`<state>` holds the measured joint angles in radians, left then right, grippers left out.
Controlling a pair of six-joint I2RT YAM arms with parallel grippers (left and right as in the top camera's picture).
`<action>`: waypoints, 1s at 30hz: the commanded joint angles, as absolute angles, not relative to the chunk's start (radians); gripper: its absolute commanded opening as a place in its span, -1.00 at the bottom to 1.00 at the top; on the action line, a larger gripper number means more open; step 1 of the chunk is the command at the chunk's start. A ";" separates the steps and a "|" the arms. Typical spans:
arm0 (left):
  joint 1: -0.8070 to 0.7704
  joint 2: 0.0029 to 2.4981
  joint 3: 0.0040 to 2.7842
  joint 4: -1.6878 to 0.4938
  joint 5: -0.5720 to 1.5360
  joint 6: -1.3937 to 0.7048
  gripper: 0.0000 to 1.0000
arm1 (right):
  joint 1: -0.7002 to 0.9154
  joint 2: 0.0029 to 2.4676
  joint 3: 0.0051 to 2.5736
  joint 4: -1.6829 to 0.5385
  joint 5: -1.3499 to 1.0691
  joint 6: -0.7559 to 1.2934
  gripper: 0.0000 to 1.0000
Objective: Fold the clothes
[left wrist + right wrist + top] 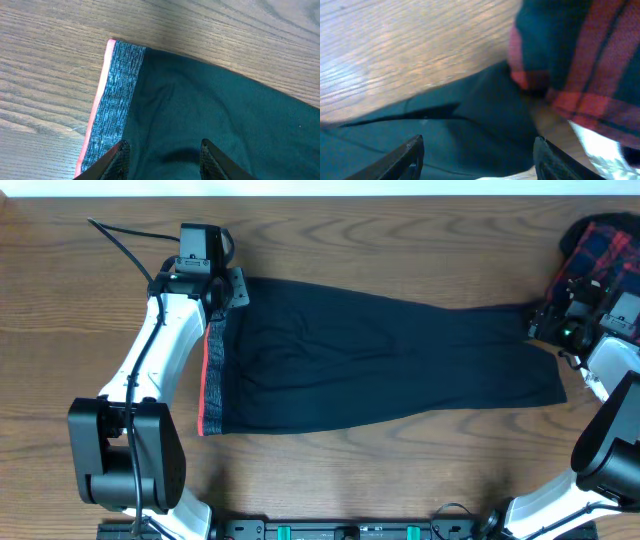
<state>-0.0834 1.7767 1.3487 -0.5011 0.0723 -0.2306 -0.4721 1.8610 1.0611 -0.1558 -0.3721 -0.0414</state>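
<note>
surface: brown wood-grain tabletop (400, 240) | on it: black trousers (380, 365) spread flat, grey-flecked waistband (213, 375) with red-orange edge at left, leg ends at right | far right: red-and-black plaid garment (605, 240), bunched beside the leg ends

Robotics lab: wood-grain table (400, 240) with mounted arms (160, 350).

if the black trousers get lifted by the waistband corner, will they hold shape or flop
Probably floppy: the black trousers lie flat with soft creases, so the legs would likely drape and trail. The flecked waistband looks thicker, perhaps slightly firmer to pinch. Pushed across the wooden table, they'd likely bunch up.
</note>
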 commanded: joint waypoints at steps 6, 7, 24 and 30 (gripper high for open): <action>-0.104 1.784 1.359 -0.534 0.072 -0.221 -0.88 | -0.454 1.867 1.081 -0.211 -0.637 -0.114 0.01; -0.112 1.784 1.359 -0.530 0.072 -0.221 -0.88 | -0.448 1.867 1.081 -0.216 -0.672 -0.114 -0.01; -0.439 1.884 1.358 -0.353 0.265 0.006 -0.88 | -0.261 1.594 1.081 -0.483 -0.394 -0.092 0.14; -0.514 1.897 1.358 -0.222 0.231 0.069 -0.88 | -0.255 1.317 1.081 -0.653 -0.381 -0.051 0.47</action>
